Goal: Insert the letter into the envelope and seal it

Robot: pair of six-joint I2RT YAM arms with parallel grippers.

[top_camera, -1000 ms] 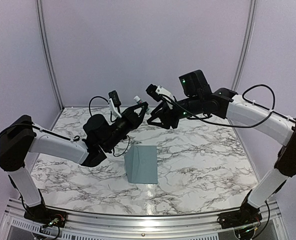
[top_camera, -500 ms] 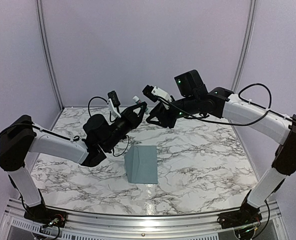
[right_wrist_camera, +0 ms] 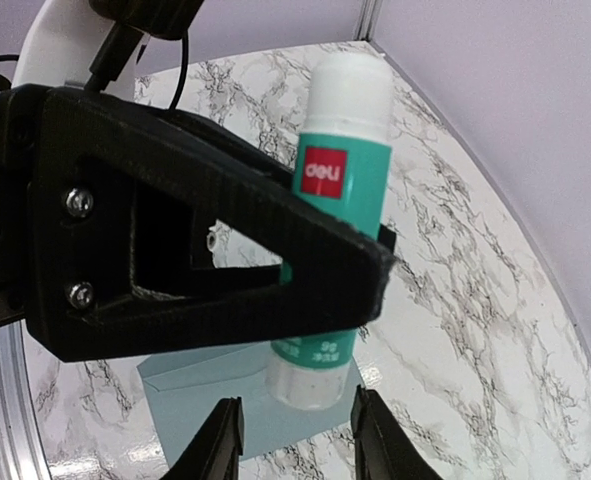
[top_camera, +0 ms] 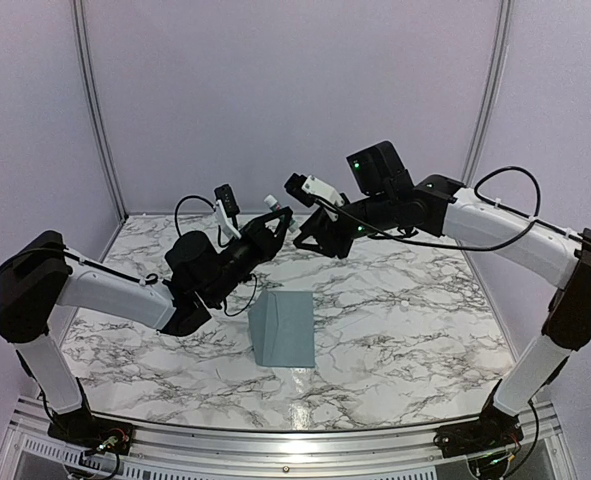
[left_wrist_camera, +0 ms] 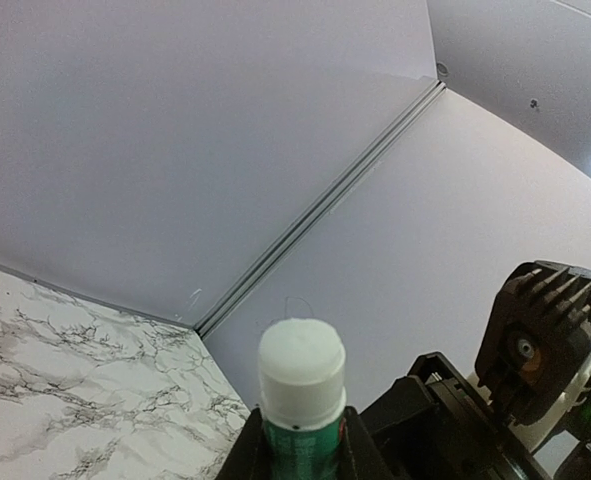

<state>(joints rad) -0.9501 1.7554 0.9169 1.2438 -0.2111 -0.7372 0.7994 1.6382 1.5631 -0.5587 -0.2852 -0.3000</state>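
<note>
The blue-grey envelope [top_camera: 283, 328] lies flat on the marble table; it also shows in the right wrist view [right_wrist_camera: 215, 405]. No letter shows. My left gripper [top_camera: 272, 221] is raised above the table's back and shut on a green glue stick [top_camera: 272, 204] with white ends, which points up between the fingers [left_wrist_camera: 300, 395]. My right gripper [top_camera: 302, 238] is open just right of it. In the right wrist view its fingertips [right_wrist_camera: 373, 435] stand either side of the stick's pale lower end [right_wrist_camera: 310, 378], not touching. The left gripper's black finger [right_wrist_camera: 175, 225] crosses that view.
The right arm's black wrist [left_wrist_camera: 540, 345] fills the lower right of the left wrist view. Pale walls with a metal corner strip [top_camera: 93, 100] close in the table at the back and sides. The table's metal front rail [top_camera: 285, 440] lies at the near edge.
My right gripper has closed a little. My left gripper still holds the glue stick. The envelope has not moved.
</note>
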